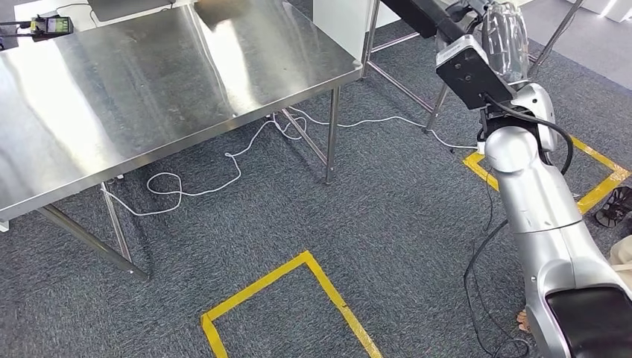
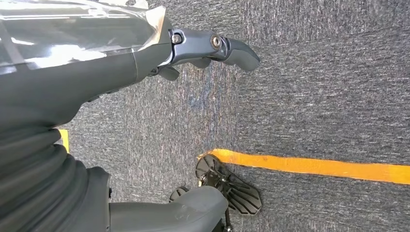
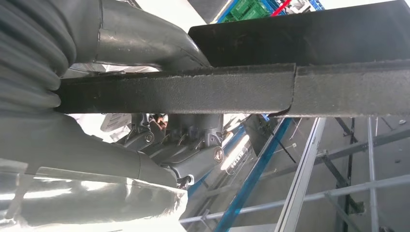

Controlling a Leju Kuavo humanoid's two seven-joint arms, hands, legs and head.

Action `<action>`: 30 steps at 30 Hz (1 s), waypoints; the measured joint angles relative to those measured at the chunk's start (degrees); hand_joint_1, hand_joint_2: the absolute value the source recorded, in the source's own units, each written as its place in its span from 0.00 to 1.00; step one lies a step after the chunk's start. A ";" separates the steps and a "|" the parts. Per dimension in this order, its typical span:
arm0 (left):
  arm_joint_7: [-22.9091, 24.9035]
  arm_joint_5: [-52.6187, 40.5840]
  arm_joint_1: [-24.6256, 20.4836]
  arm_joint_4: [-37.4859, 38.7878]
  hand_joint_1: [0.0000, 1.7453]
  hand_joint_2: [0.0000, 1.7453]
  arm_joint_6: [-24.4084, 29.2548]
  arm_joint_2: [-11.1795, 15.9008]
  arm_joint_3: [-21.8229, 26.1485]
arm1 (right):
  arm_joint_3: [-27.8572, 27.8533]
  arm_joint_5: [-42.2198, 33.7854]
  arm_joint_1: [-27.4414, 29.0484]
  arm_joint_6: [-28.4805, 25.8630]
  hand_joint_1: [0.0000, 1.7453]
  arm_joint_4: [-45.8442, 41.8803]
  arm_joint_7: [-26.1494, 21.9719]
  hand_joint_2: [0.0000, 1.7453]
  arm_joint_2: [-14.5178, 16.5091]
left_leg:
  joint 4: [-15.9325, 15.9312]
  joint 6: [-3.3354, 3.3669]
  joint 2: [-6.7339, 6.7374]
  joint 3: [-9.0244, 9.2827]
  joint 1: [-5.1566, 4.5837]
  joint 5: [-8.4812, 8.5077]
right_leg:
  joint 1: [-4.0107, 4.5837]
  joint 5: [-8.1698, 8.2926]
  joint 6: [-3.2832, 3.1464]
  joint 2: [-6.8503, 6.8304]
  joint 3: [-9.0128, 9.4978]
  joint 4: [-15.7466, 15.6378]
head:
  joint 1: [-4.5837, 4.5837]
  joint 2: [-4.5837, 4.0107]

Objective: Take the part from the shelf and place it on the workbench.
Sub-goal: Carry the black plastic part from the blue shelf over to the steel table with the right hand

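Note:
High at the right of the head view, my right hand [image 1: 505, 31], wrapped in clear plastic, grips a long black part [image 1: 419, 13] that runs off the top edge. In the right wrist view the black part [image 3: 232, 89] is a flat bar across the picture. The hand [image 3: 159, 145] is closed around it, with the thumb [image 3: 145, 41] on one side and the dark fingers [image 3: 198, 137] on the other. The steel workbench [image 1: 149, 89] lies to the left, well apart from the part. My left hand [image 2: 145, 58] hangs over the carpet, fingers [image 2: 227, 48] and thumb [image 2: 188, 208] apart, holding nothing.
A small device [image 1: 49, 26] sits at the workbench's far left corner. A white cable [image 1: 238, 156] trails over the grey carpet under the bench. Yellow tape [image 1: 298, 280] marks squares on the floor. Metal rack frames [image 3: 309, 164] stand behind the part. A black ribbed object is on the floor at the right edge.

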 joint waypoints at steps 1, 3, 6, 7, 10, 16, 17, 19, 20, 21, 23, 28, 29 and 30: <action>0.01 -0.15 0.00 0.02 0.00 1.00 -0.02 0.00 0.00 | 0.30 -0.05 -0.14 -0.14 1.00 0.20 0.00 1.00 0.19 | -0.15 0.40 -0.03 0.07 0.00 -0.08 | -0.15 0.01 0.27 -0.08 0.15 -0.21 | -0.01 0.00; 0.04 -0.44 0.00 0.10 0.00 1.00 -0.04 -0.09 -0.03 | 0.86 0.08 -0.11 -0.67 1.00 0.48 0.01 1.00 0.43 | -1.28 0.94 -0.17 1.00 0.44 0.26 | 0.06 -0.49 0.46 0.41 -0.06 0.55 | 0.04 0.00; 0.08 -0.75 -0.25 0.18 0.00 1.00 -0.09 -0.26 -0.17 | 1.57 0.61 0.86 -2.08 1.00 0.66 0.03 1.00 0.48 | -2.43 1.61 -0.56 2.22 0.78 0.61 | -0.07 -4.05 -0.19 2.47 -4.54 9.41 | 0.08 0.00; 0.09 -0.83 -0.31 0.18 0.00 1.00 -0.11 -0.27 -0.22 | 1.79 0.74 1.41 -2.38 1.00 0.67 0.11 1.00 0.41 | -2.42 1.70 -0.77 2.33 0.81 0.53 | -0.18 -5.32 -0.26 2.87 -6.77 13.32 | 0.11 0.00; 0.12 -0.91 -0.28 0.20 0.00 1.00 -0.26 -0.33 -0.30 | 2.28 0.99 2.98 -2.53 1.00 0.68 0.36 1.00 0.31 | -2.19 1.21 -1.65 2.72 1.04 0.04 | -0.73 -4.08 1.16 3.15 -8.35 14.09 | 0.14 0.00; 0.17 -0.97 -0.13 0.22 0.00 1.00 -0.42 -0.16 -0.33 | 2.66 1.11 3.63 -2.84 1.00 0.69 0.44 1.00 0.36 | -0.25 -1.19 -2.63 2.42 1.21 -1.94 | -1.09 1.13 1.11 3.40 -2.54 1.61 | 0.25 0.00; 0.18 -0.97 -0.08 0.23 0.00 1.00 -0.41 -0.19 -0.33 | 2.74 1.13 3.69 -2.90 1.00 0.69 0.46 1.00 0.38 | -0.20 -1.31 -2.56 2.40 1.37 -2.07 | -1.11 1.06 0.69 3.38 -2.48 1.65 | 0.15 0.00; 0.17 -0.99 -0.06 0.23 0.00 1.00 -0.40 -0.19 -0.33 | 2.84 1.14 3.66 -2.96 1.00 0.62 0.48 1.00 0.39 | 1.85 -1.72 -1.81 1.54 1.61 -3.23 | -1.16 0.81 -0.02 3.37 -2.18 1.60 | 0.11 0.00; 0.14 -1.07 -0.07 0.23 0.00 1.00 -0.41 -0.20 -0.34 | 2.87 1.19 3.64 -2.99 1.00 0.58 0.50 1.00 0.39 | 4.55 -1.93 -1.33 0.20 1.67 -4.47 | -1.12 0.64 -0.36 3.36 -1.95 1.57 | 0.09 0.00; 0.08 -1.20 -0.06 0.23 0.00 1.00 -0.45 -0.20 -0.35 | 2.89 1.33 3.69 -3.03 1.00 0.55 0.60 1.00 0.38 | 8.26 -2.08 -0.94 -1.79 1.67 -5.92 | -0.98 0.41 -0.69 3.35 -1.73 1.57 | 0.09 0.00; -0.09 -1.62 -0.04 0.23 0.00 1.00 -0.55 -0.20 -0.39 | 2.93 1.78 4.21 -3.14 1.00 0.36 1.06 1.00 0.26 | 15.09 -2.06 -0.70 -6.09 1.67 -7.65 | -0.61 -0.07 -1.32 3.34 -1.19 1.58 | 0.09 0.00; -0.28 -2.54 -0.06 0.21 0.00 1.00 -0.75 0.14 -0.91 | 2.47 2.27 6.70 -3.50 1.00 -2.23 1.57 1.00 -1.05 | 4.42 -0.04 -0.59 -3.25 1.05 1.06 | 0.23 -1.81 -1.59 3.31 1.05 1.46 | 0.17 0.00; -0.28 -2.60 -0.11 0.20 0.00 1.00 -0.82 0.27 -1.07 | 2.32 2.31 7.03 -3.64 1.00 -2.76 1.57 1.00 -1.35 | 2.14 0.30 -0.48 -2.20 0.79 1.63 | 0.32 -2.07 -1.42 3.31 1.22 1.40 | 0.16 0.00; -0.29 -2.62 -0.16 0.20 0.00 1.00 -0.88 0.41 -1.19 | 2.17 2.35 7.44 -3.81 1.00 -3.25 1.60 1.00 -1.66 | 1.13 0.51 -0.41 -1.69 0.52 1.43 | 0.36 -2.26 -1.20 3.29 1.28 1.28 | 0.18 0.00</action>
